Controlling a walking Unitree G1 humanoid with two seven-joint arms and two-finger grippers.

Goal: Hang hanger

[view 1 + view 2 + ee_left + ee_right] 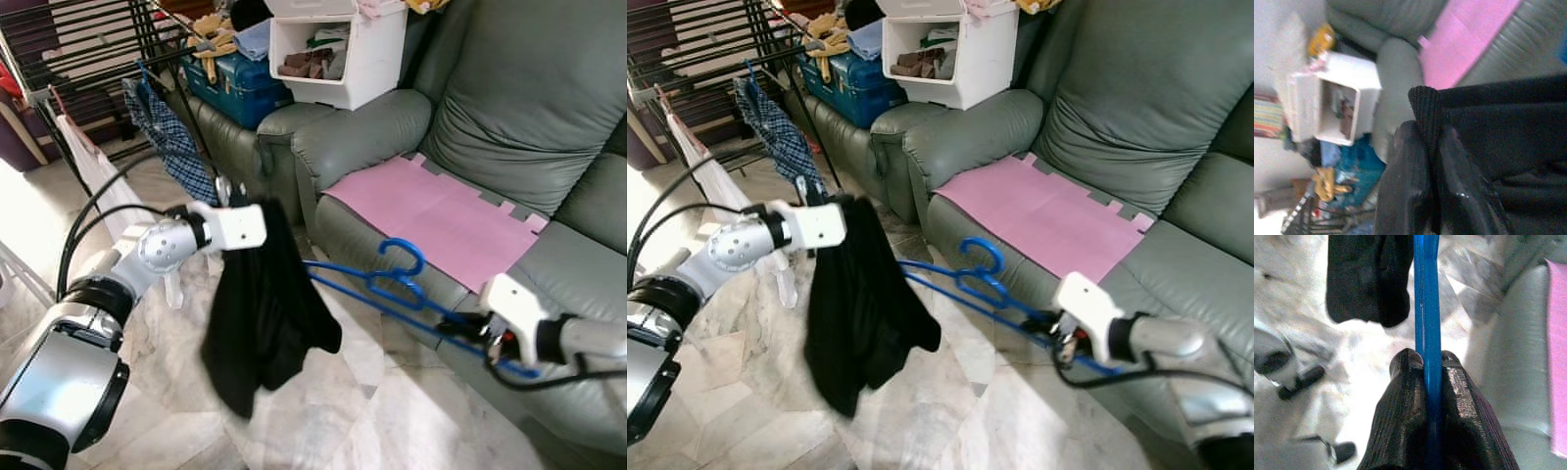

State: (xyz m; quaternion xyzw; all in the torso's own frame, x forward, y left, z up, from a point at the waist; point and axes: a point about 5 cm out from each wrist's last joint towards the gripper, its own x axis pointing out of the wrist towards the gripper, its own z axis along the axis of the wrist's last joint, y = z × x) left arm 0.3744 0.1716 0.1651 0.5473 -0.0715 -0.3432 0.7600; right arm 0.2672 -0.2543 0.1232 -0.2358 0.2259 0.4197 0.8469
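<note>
A blue plastic hanger [392,284] is held out over the floor in front of the sofa, its hook up and its far end pointing at a black garment [265,313]. My right gripper [1426,364] is shut on the hanger's bar [1426,308]. The black garment [862,304] hangs down from my left gripper [1431,134], which is shut on its ribbed waistband [1425,105]. The hanger's tip reaches the garment's edge; I cannot tell whether it is inside the cloth.
A grey sofa [509,108] with a pink mat [441,215] fills the right. A clothes drying rack [108,49] with a checked cloth [171,137] stands at the back left. A white bin [338,54] and a blue case [240,83] sit on the sofa's far end.
</note>
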